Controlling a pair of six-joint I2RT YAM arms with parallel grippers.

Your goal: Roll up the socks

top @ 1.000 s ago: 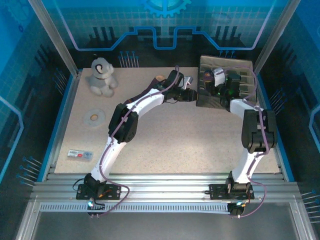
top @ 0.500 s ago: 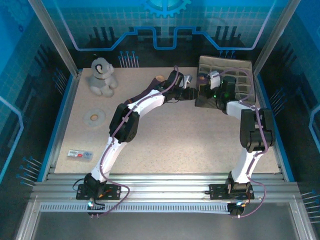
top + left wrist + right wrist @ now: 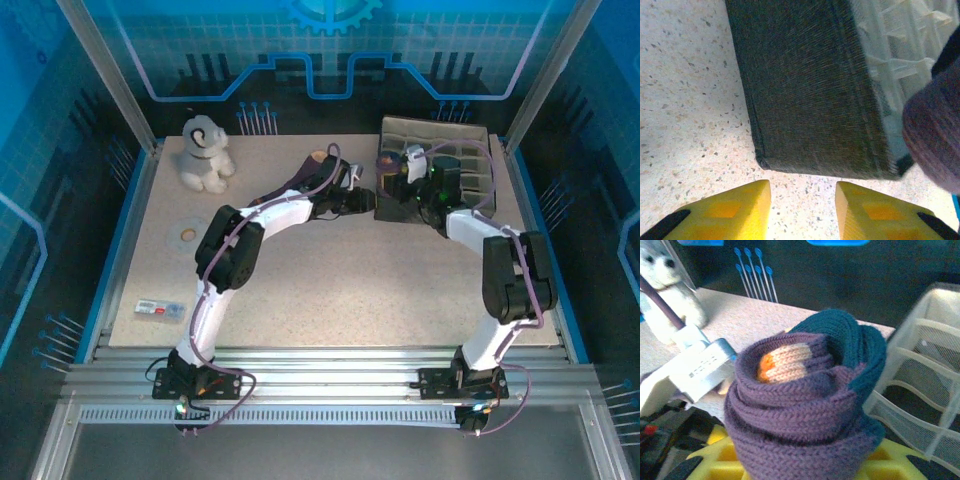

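The two socks are one rolled bundle [image 3: 805,410], purple knit with a navy-teal part at the right and a tan and orange end tucked in the top. My right gripper [image 3: 805,462] is shut on the bundle, its yellow fingers [image 3: 715,455] showing beneath it. In the top view the bundle [image 3: 390,163] hangs at the left end of the dark organizer box [image 3: 470,138]. My left gripper [image 3: 802,192] stands open just above the table, facing the box's dark fabric wall [image 3: 810,90], with nothing between its fingers. The bundle [image 3: 935,135] shows at that view's right edge.
A grey plush toy [image 3: 205,152] sits at the back left. A flat ring [image 3: 187,235] and a small packet [image 3: 160,308] lie on the left side of the table. The box's white mesh compartments [image 3: 930,390] are to the right of the bundle.
Both arms and the organizer box have shifted left. The box's tilt is about unchanged. The right gripper still holds the rolled socks.
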